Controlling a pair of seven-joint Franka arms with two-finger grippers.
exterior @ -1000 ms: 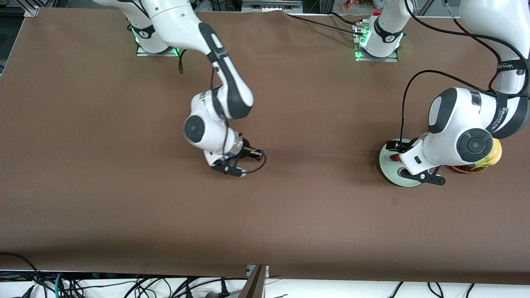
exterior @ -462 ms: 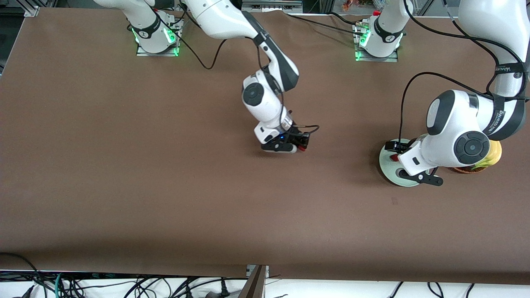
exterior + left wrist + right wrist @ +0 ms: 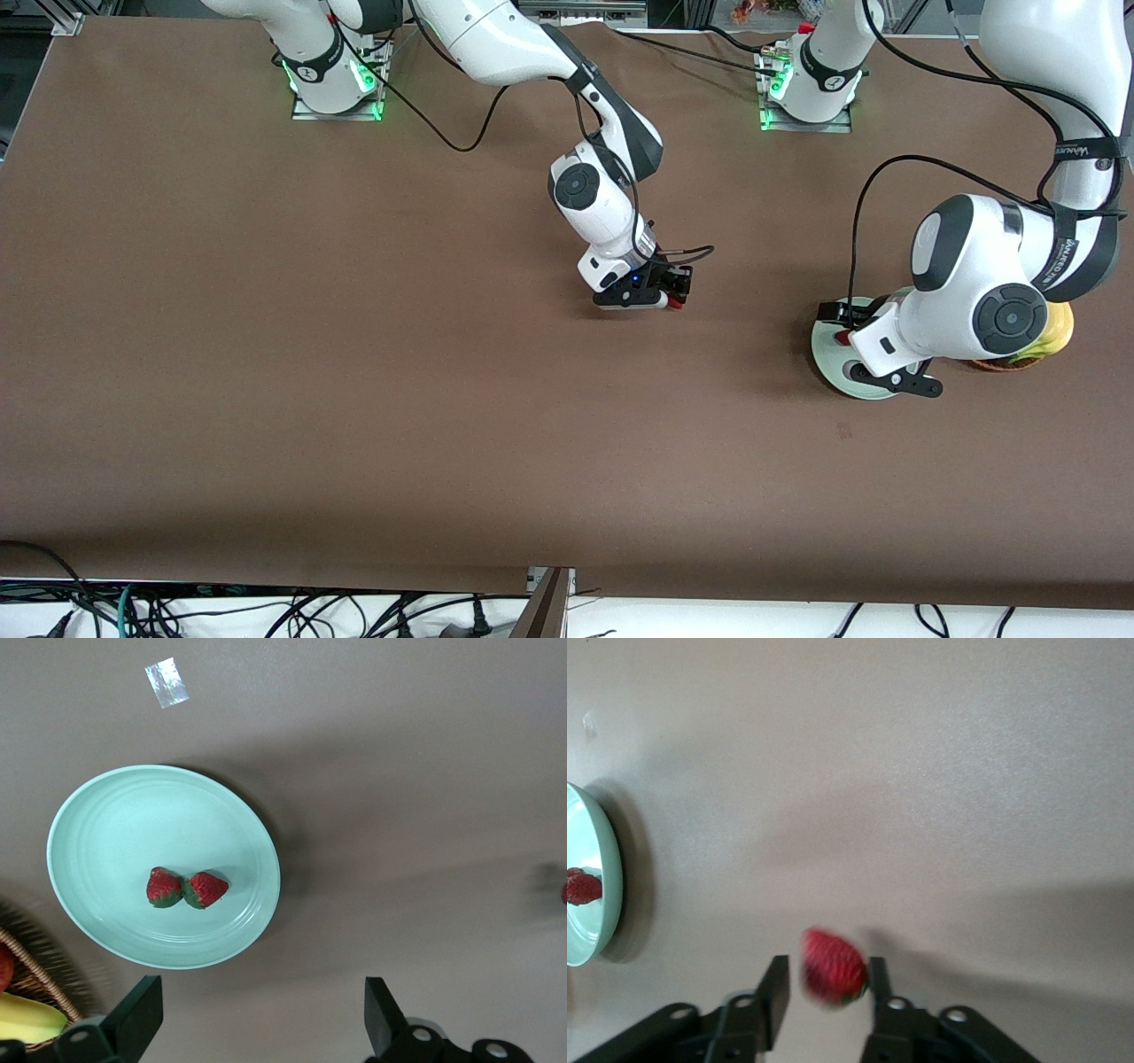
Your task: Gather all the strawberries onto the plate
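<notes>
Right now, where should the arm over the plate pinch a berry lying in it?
Likely from straight above, across the red body's two free flanks: this strawberry lies flat on the plate, cap end touching the other strawberry, leaving no finger room there. The left gripper hangs open over the plate; the right gripper is over the table.

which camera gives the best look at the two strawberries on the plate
The left wrist view: both strawberries lie unobstructed, touching, on the plate. The right wrist view catches only one at its edge; the front view mostly hides them under the left arm.
</notes>
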